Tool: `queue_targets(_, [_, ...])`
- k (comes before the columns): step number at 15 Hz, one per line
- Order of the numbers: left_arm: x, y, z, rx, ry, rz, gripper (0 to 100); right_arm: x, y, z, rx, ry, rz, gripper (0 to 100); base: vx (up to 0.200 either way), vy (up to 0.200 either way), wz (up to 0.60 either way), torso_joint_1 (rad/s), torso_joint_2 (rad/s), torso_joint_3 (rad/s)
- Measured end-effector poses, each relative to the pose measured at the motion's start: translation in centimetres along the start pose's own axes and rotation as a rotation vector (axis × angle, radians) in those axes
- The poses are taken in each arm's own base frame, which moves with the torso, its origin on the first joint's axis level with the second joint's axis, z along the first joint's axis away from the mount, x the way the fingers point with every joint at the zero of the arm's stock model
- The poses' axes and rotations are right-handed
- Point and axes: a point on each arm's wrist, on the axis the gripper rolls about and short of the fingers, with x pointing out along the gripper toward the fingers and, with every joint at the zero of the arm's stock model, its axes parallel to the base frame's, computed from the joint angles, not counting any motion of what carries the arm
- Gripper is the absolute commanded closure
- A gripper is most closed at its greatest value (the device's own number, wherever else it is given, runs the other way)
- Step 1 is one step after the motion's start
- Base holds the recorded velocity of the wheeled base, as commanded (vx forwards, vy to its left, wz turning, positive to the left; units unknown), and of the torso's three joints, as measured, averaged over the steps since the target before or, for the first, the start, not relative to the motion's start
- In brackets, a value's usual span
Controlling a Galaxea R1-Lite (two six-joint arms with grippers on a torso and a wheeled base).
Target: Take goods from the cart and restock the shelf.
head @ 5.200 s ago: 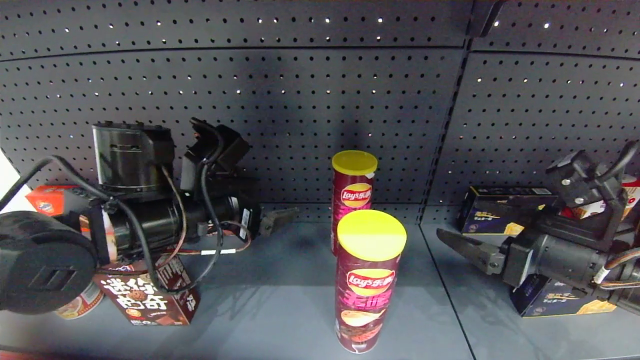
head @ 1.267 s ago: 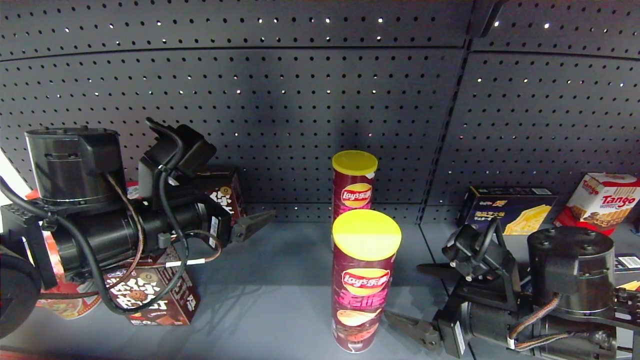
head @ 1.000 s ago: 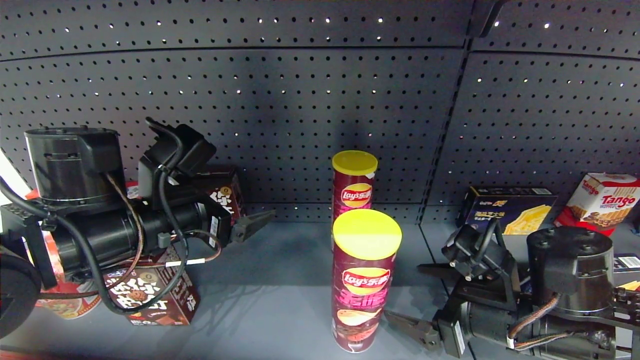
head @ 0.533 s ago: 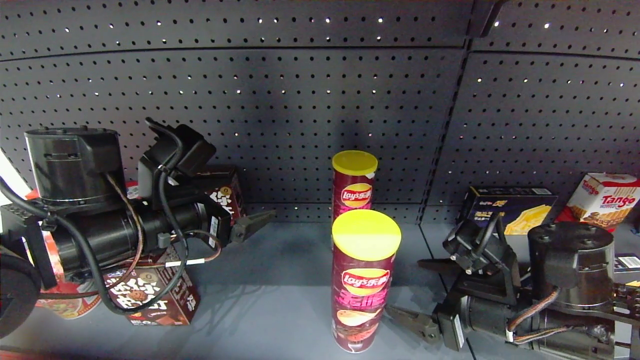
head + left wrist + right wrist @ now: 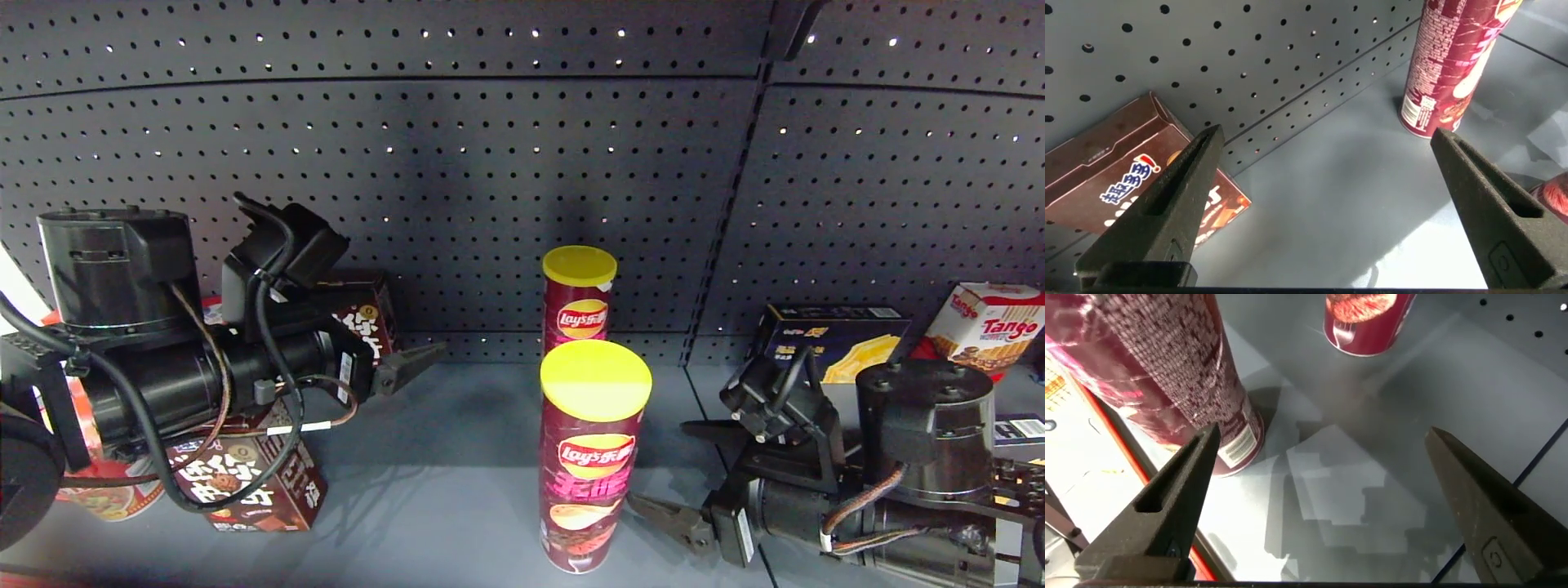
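Standing near the shelf's (image 5: 457,457) front edge in the head view, the front can (image 5: 594,457) hides the foot of the rear can (image 5: 578,304), which is set back by the pegboard panel (image 5: 490,163); that makes two cans. Towards the shelf's left end, the left gripper (image 5: 408,365) hangs above the deck, and its arm covers much of two brown boxes (image 5: 253,490). Just beside the front can, the right gripper (image 5: 660,464) sits low with its fingers spread. Its arm crosses one black box (image 5: 824,343). One red-and-white box (image 5: 988,327) sits at the back right. A labelled pack under that arm may be another box, but too little of it is visible.

From the left wrist, the left gripper (image 5: 1323,204) has its fingers wide apart and holds nothing. The rear can (image 5: 1449,65) is ahead by the back edge, and a brown box (image 5: 1135,180) leans at the panel.

From the right wrist, the right gripper (image 5: 1323,506) is likewise parted and empty. The front can (image 5: 1167,367) stands close by one finger, the rear can (image 5: 1364,322) farther off.
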Motion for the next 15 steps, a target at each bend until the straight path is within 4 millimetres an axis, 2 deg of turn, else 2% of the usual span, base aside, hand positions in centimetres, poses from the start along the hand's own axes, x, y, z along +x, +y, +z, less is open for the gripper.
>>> queue_targets(4, [-0.1, 0.0, -0.1, -0.001, 0.003, 0.000, 0, -0.9, -0.4, -0.2, 0.007, -0.007, -0.021, 0, 0.000, 0.000, 0.00, 0.000, 0.00, 0.000])
queue_targets(7, [-0.6, -0.1, -0.1, 0.001, -0.003, 0.001, 0, -1.9, -1.8, 1.1, 0.017, -0.081, -0.085, 0, 0.000, 0.000, 0.00, 0.000, 0.00, 0.000])
queue_targets(15, [-4.2, 1.1, 1.9, 0.016, -0.109, 0.091, 0, -7.4, -5.5, 2.9, 0.045, -0.233, -0.317, 0, 0.000, 0.000, 0.00, 0.000, 0.00, 0.000])
